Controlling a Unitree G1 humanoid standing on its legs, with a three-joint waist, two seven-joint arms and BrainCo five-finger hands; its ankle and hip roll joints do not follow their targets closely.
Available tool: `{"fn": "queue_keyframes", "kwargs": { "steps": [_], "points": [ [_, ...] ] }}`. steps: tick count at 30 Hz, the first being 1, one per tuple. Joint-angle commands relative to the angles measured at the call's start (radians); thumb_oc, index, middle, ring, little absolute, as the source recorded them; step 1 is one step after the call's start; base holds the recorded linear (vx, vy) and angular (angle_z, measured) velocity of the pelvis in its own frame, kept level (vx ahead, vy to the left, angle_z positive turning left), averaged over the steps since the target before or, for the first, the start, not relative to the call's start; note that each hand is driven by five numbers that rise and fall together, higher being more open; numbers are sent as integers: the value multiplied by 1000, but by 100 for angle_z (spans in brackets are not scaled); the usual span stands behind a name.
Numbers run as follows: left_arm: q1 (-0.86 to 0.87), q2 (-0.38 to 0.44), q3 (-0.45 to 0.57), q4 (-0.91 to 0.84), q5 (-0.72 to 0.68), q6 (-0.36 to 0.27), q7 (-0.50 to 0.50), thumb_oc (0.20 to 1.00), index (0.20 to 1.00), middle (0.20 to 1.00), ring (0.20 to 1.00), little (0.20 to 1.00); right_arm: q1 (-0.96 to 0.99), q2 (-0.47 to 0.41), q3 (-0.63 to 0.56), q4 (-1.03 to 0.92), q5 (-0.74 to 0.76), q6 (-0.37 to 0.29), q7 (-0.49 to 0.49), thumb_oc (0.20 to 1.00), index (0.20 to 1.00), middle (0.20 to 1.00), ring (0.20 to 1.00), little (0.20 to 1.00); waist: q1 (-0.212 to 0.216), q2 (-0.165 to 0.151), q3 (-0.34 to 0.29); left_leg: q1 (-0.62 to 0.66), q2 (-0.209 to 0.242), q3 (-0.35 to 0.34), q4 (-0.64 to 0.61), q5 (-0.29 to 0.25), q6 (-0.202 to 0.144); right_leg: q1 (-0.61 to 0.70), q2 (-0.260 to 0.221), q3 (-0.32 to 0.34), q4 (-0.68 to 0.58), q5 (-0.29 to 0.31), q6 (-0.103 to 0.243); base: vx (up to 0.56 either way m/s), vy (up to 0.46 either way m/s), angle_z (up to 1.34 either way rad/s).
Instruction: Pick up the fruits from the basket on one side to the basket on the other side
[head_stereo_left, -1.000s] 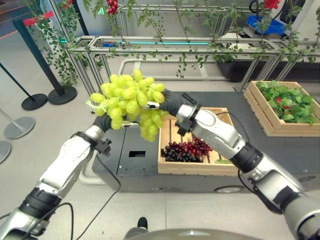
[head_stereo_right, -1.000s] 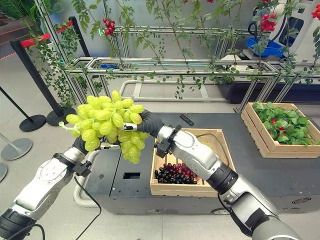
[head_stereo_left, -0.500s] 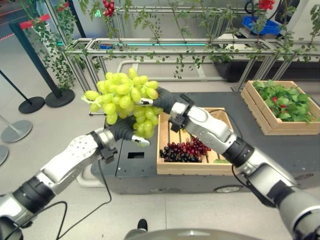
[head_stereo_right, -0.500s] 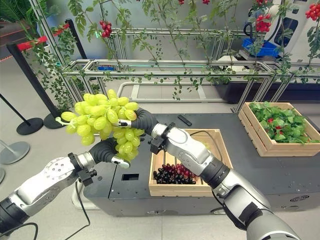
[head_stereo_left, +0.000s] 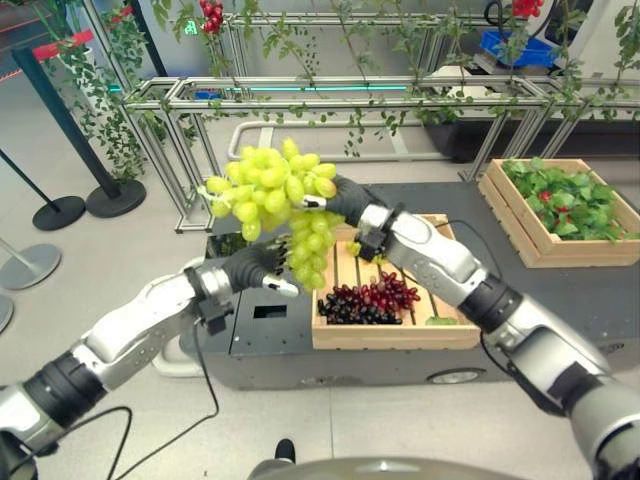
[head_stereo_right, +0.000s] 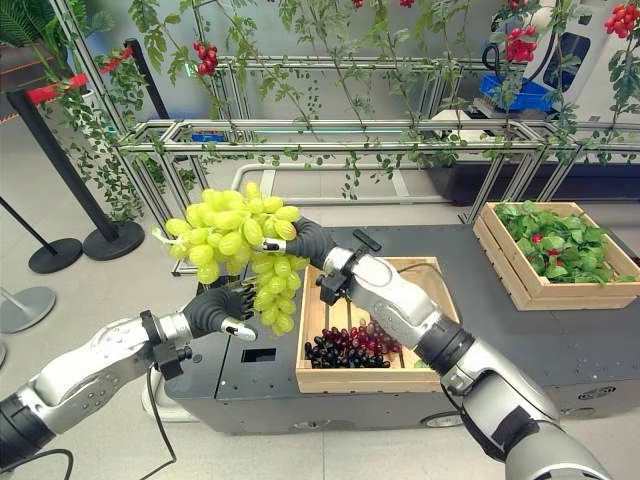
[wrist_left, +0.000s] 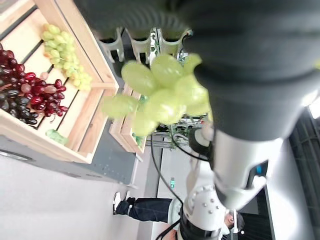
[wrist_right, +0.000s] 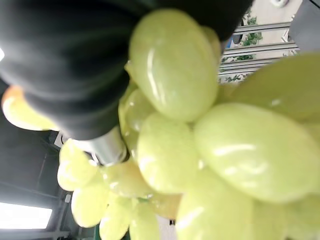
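Note:
A big bunch of green grapes (head_stereo_left: 272, 192) hangs in the air, left of a wooden crate (head_stereo_left: 395, 337). My right hand (head_stereo_left: 337, 199) is shut on the bunch's top, its fingers curled into the grapes (wrist_right: 200, 135). My left hand (head_stereo_left: 252, 268) sits just below and left of the bunch's hanging tail, fingers relaxed and holding nothing. The crate holds dark red grapes (head_stereo_left: 372, 299) and, in the left wrist view, a small green bunch (wrist_left: 65, 52). The big bunch's lower end (wrist_left: 160, 92) shows just past the left hand.
The crate sits on a black platform (head_stereo_left: 265, 320). A second crate (head_stereo_left: 520, 225) full of leafy greens and red fruit stands at the right. Metal frames with vines (head_stereo_left: 330, 95) run behind. Stanchion posts (head_stereo_left: 110, 195) stand on the floor at the left.
My left hand has moved away from the bunch's left side and dropped below it. The right hand has carried the bunch a little to the right, toward the crate.

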Motion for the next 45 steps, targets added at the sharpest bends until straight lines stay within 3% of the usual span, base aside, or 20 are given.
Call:
{"fn": "queue_keyframes", "kwargs": {
  "steps": [1, 6, 15, 37, 45],
  "points": [
    [-39, 11, 35, -22, -48, -56, -1, 1000, 1000, 1000, 1000, 1000, -30, -21, 29, -71, 19, -56, 26, 200, 200, 200, 200, 200, -7, -53, -22, 56, -38, 15, 9, -81, 14, -6, -43, -22, -20, 84, 70, 0, 0, 0],
    [-11, -33, -3, 4, -87, -13, -19, 1000, 1000, 1000, 1000, 1000, -14, -71, 68, -136, -6, -39, 67, 200, 200, 200, 200, 200, -13, -55, -19, 55, -38, 12, 8, -80, 13, -6, -44, -26, -20, 82, 70, 1, 0, 1],
    [11, -56, -40, 16, -82, 4, -40, 1000, 1000, 1000, 1000, 1000, -15, -117, 67, -204, -163, -69, 63, 200, 200, 200, 200, 200, -22, -51, -14, 53, -39, 11, 8, -80, 16, -8, -43, -25, -18, 81, 71, 0, 0, 0],
    [28, -264, -24, 48, -32, -16, 21, 1000, 1000, 1000, 1000, 1000, 49, 27, 30, -240, -201, -59, 45, 200, 200, 200, 200, 200, -31, -51, -13, 55, -39, 6, 8, -84, 22, -7, -43, -18, -17, 73, 64, 0, 0, 0],
    [59, -282, 1, 50, -22, -10, 24, 1000, 1000, 1000, 1000, 1000, 79, 31, 22, -244, -222, -47, 48, 200, 200, 200, 200, 200, -31, -50, -13, 53, -41, 1, 8, -84, 23, -6, -43, -20, -14, 71, 62, 0, 0, 0]
  ]
}}
